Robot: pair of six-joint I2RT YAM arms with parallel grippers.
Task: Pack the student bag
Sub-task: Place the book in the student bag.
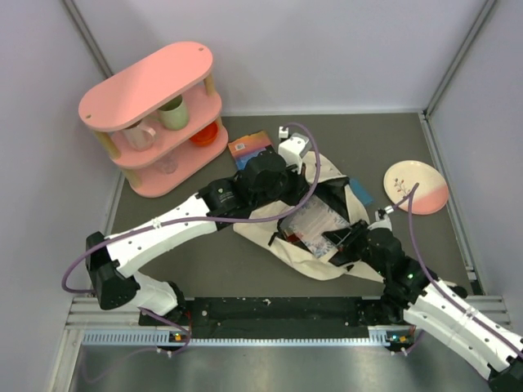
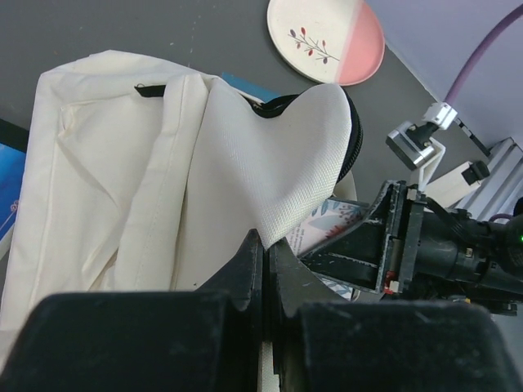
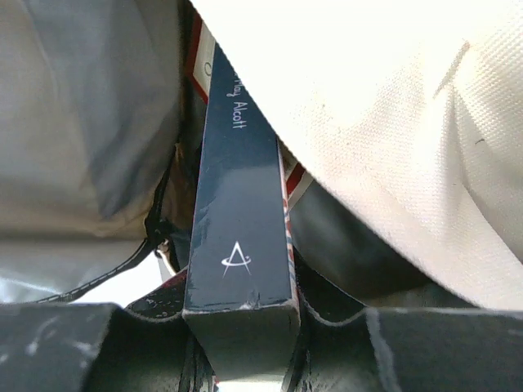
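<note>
The student bag [image 1: 315, 263] lies flat in the middle of the dark bench [image 1: 196, 261], between the two arms, with its mouth open towards the right arm. From the left wrist its cream canvas [image 2: 106, 188] fills the left half of the view, and a black zip edge [image 2: 353, 139] curves round the raised lip.

The left pincer [image 2: 266, 261] is fully closed. Its two fingers pinch the corner of that cream lip and hold it up off the rest of the bag.

The right pincer [image 3: 241, 314] stands partly open, clamped on the spine end of a book [image 3: 241, 237]. The spine is dark navy, with a small white emblem and the word "Alcott". The far end of the book is inside the bag, under the lifted canvas [image 3: 392, 122] and over a grey lining [image 3: 90, 114]. From above, the book's pale patterned cover [image 1: 310, 222] shows in the bag's mouth.

A flat orange and blue item [image 1: 249, 147] lies just beyond the bag's far edge. A blue corner [image 1: 359, 192] pokes out from under the bag's right side. To the right, apart from the bag, lies a cream and pink plate [image 1: 415, 186] painted with a twig.

At the far left stands a pink shelf [image 1: 155, 82]. It holds a green mug [image 1: 172, 113], a clear cup [image 1: 140, 135] and an orange bowl [image 1: 204, 133].
</note>
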